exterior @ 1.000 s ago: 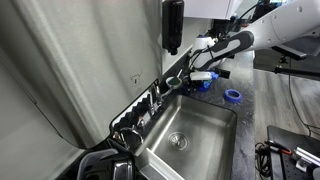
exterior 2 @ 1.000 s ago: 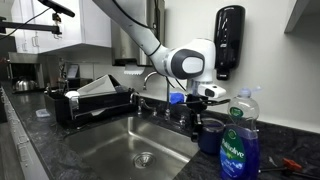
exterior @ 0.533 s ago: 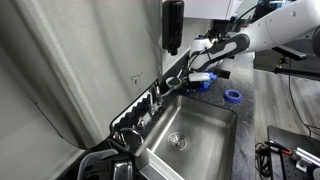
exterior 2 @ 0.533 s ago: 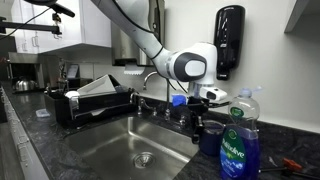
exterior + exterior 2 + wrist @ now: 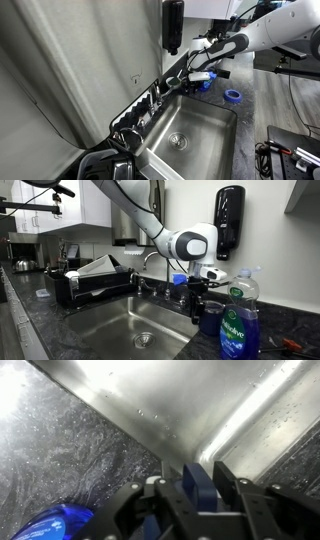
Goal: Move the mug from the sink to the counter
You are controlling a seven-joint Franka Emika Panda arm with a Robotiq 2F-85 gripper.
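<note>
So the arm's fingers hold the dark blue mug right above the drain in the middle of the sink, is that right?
Not quite. The fingers no longer hold the mug, and it is at the counter past the far corner of the sink, near the blue ring, not above the drain. Both exterior views show the drain with nothing over it.

In an exterior view the camera sits high by the wall, fairly far off, looking down the length of the rectangular stainless-steel sink [image 5: 215,118] towards my arm. In an exterior view the camera sits low at counter height, close behind a blue dish-soap bottle [image 5: 233,330], facing across the sink [image 5: 105,320] to the wall. Both exterior views share the sink, the black wall dispenser [image 5: 172,25] [image 5: 229,220] and my gripper [image 5: 200,80] [image 5: 197,302]. My wrist camera looks from very close past the gripper [image 5: 196,500], open at the dark blue mug [image 5: 196,482], at steel rim and dark grey counter [image 5: 60,450].
</note>
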